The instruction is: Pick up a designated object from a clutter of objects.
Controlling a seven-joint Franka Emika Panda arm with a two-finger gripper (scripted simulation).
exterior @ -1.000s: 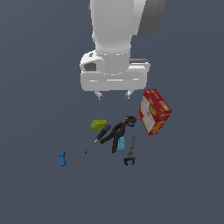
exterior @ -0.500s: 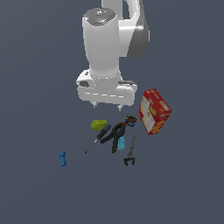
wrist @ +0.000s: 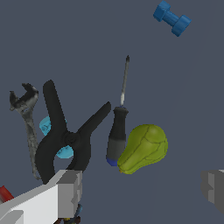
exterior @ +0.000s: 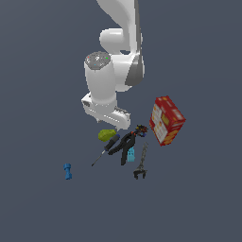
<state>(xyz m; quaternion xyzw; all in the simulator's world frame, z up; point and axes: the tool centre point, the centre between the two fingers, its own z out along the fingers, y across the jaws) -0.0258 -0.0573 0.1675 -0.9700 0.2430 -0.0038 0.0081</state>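
Exterior view. White arm (exterior: 113, 80) coming down from the top, wrist bent over the clutter. Gripper (exterior: 109, 124) just above the pear (exterior: 107, 135); fingers mostly hidden under the hand body, so opening cannot be told from here. Pear yellow-green, small, resting on the grey floor (exterior: 42, 208), touching or almost touching the handle of the screwdriver (exterior: 106, 149). Screwdriver lying with its thin shaft toward the view's lower left. Just beside it, on the view's right, black clamp (exterior: 128, 144), with a light blue piece (exterior: 131, 154) partly under it. Grey wrench (exterior: 141, 165) next to the clamp, jaw end toward the bottom. Red box (exterior: 166, 119) standing tilted at the view's right, near the clamp's top end. Blue dumbbell (exterior: 68, 171) lying alone, well apart from the group, at the view's left.

Wrist view. Gripper (wrist: 142, 188) wide open, holding nothing: one grey finger (wrist: 70, 192) seen over the clamp's end, the other finger (wrist: 213, 190) at the picture edge. Pear (wrist: 143, 148) lying between the two fingers, nearer to the first one, not touched by either. Narrow end of the pear against the dark handle of the screwdriver (wrist: 117, 133). Clamp (wrist: 65, 135) open in a V shape beside the screwdriver, light blue piece (wrist: 46, 126) showing behind it. Wrench (wrist: 27, 127) at the clamp's other side. Small red corner of the box (wrist: 4, 194) visible near the finger. Dumbbell (wrist: 172, 18) far from the rest.
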